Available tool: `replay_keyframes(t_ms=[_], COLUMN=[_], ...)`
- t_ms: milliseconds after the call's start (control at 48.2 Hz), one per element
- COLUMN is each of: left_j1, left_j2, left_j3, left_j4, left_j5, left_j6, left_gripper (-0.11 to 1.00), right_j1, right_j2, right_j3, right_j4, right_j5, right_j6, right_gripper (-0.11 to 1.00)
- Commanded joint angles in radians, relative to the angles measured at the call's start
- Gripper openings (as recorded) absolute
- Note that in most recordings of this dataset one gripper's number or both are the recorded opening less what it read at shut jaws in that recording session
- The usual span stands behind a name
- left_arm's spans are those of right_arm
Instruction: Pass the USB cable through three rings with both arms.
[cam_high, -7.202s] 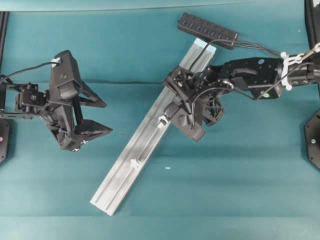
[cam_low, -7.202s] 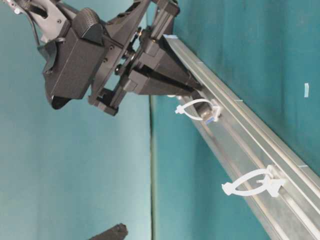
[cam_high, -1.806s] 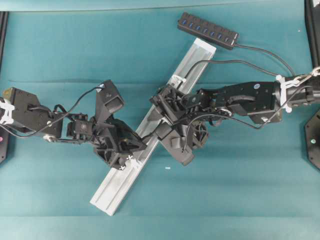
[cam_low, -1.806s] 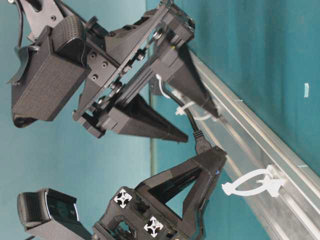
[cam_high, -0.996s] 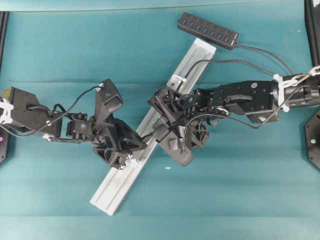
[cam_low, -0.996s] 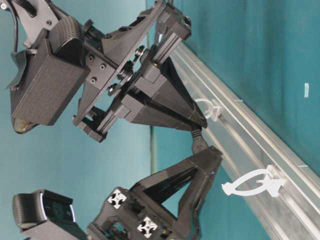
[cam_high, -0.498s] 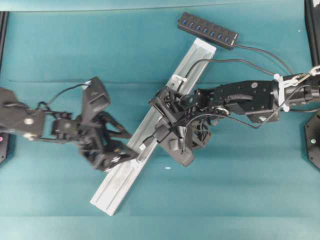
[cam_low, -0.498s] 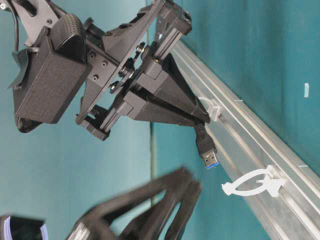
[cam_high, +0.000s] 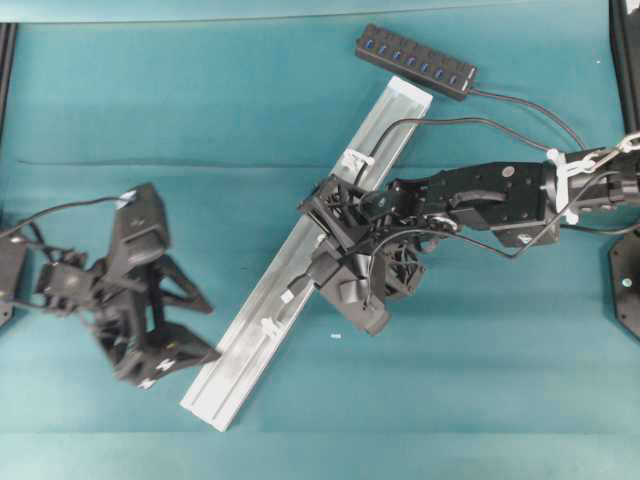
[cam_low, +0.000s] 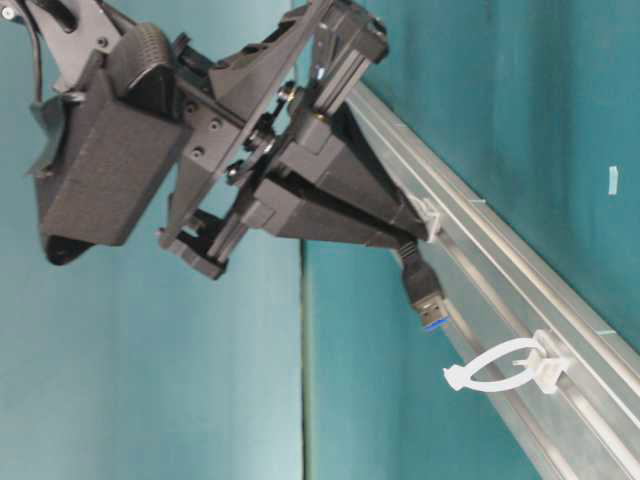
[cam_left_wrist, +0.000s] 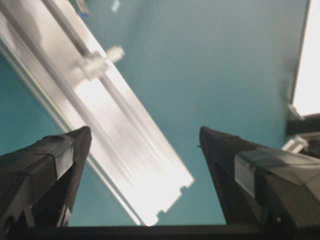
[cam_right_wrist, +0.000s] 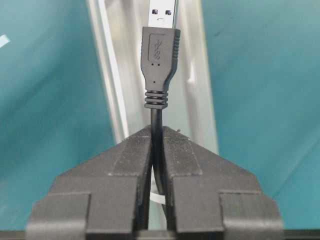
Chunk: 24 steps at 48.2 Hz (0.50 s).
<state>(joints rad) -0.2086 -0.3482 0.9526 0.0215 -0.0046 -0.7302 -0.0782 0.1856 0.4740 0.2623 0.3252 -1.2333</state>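
Black USB cable (cam_right_wrist: 159, 55) clamped in right gripper (cam_right_wrist: 156, 145), plug jutting beyond fingertips, left gripper (cam_left_wrist: 145, 150) agape

The overhead exterior view is looking straight down from well above, taking in the whole teal table mat (cam_high: 200, 90), the long silver aluminium rail (cam_high: 300, 260) lying diagonally, and both black arms. The table-level exterior view is sitting low and close beside the rail (cam_low: 520, 300), and its picture is turned sideways, so the rail is running steeply down to the right. The left wrist view is looking out between its own spread black triangular fingers (cam_left_wrist: 45, 165) at the rail's lower end (cam_left_wrist: 145, 175), from some way off. The right wrist view is looking very closely along its own pinched black fingers (cam_right_wrist: 120, 170) onto the rail (cam_right_wrist: 192, 75). All four views are sharing the rail.
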Motion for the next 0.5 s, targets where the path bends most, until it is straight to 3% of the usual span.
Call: replay_keyframes(t_ms=[0, 477], left_j1=[-0.014, -0.106], left_j2=[-0.020, -0.031], left_j3=[-0.002, 0.011], left_j4=[0.005, 0.005], left_j5=[-0.003, 0.060], left_j6=[-0.017, -0.032], left_gripper=[0.93, 0.92], right_j1=[0.014, 0.034], right_j2=[0.014, 0.034], right_j3=[-0.008, -0.034], right_j4=[-0.003, -0.003], right_j5=[0.003, 0.003], right_j6=[0.003, 0.005], right_gripper=[0.06, 0.06])
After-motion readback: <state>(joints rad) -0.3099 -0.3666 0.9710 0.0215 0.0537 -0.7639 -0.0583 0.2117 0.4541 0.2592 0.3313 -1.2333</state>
